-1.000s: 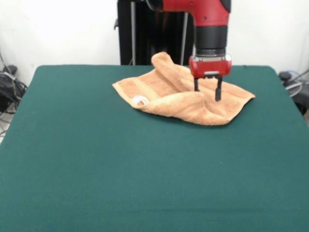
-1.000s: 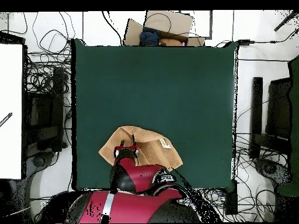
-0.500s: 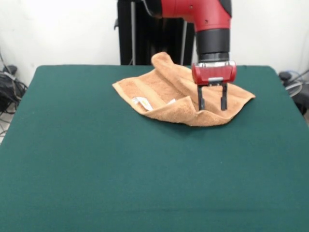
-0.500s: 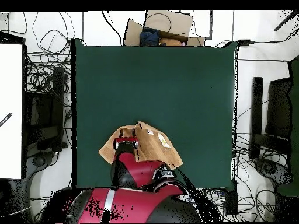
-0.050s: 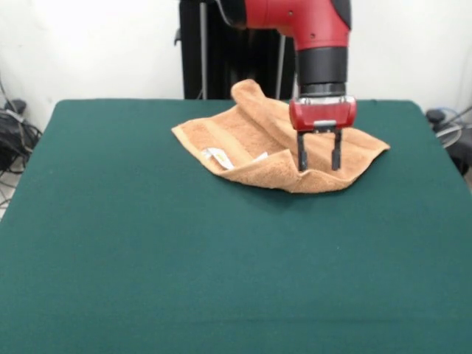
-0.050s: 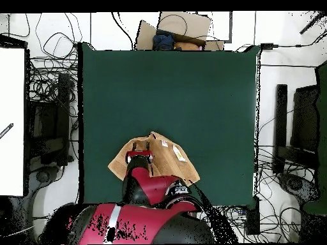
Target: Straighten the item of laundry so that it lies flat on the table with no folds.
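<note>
The claw (image 5: pixel 318 160) hangs over the front edge of the towel (image 5: pixel 254 140), its two fingers spread apart and holding nothing. A second ago those fingers stood over a thick folded lip along the near edge. That lip is still folded, and the white labels (image 5: pixel 217 157) now lie face up on the cloth. In the last half second the claw has barely shifted. The towel sits toward the far side of the green counter (image 5: pixel 147 251), still rumpled, with one corner humped up at the back. I'd judge the job only partly done, since that hump still needs pulling out.
</note>
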Available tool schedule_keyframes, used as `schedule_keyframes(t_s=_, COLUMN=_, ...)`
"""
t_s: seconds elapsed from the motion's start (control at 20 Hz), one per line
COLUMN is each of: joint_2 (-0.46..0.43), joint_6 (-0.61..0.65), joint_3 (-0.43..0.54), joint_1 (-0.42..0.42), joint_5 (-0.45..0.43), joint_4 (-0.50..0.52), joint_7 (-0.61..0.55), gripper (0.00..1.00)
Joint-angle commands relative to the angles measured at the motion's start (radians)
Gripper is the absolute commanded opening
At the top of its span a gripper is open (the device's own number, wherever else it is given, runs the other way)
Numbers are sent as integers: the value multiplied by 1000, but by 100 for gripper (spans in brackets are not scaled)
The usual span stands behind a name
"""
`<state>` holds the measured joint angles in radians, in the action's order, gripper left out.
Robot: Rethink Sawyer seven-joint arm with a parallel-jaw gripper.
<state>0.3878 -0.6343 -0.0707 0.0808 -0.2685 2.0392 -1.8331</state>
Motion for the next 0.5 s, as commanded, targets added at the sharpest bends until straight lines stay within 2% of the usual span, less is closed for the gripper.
schedule_keyframes(t_s=0.05, joint_2=-130, joint_6=-32, joint_3=-91, joint_1=-55, joint_5=97, joint_4=-84, joint_7=-93, gripper=100)
schedule_keyframes(t_s=0.25, joint_2=-182, joint_6=-58, joint_3=-95, joint_1=-47, joint_5=82, joint_4=-138, joint_7=-93, gripper=100)
schedule_keyframes(t_s=0.5, joint_2=-187, joint_6=-71, joint_3=-102, joint_1=-48, joint_5=61, joint_4=-168, joint_7=-76, gripper=100)
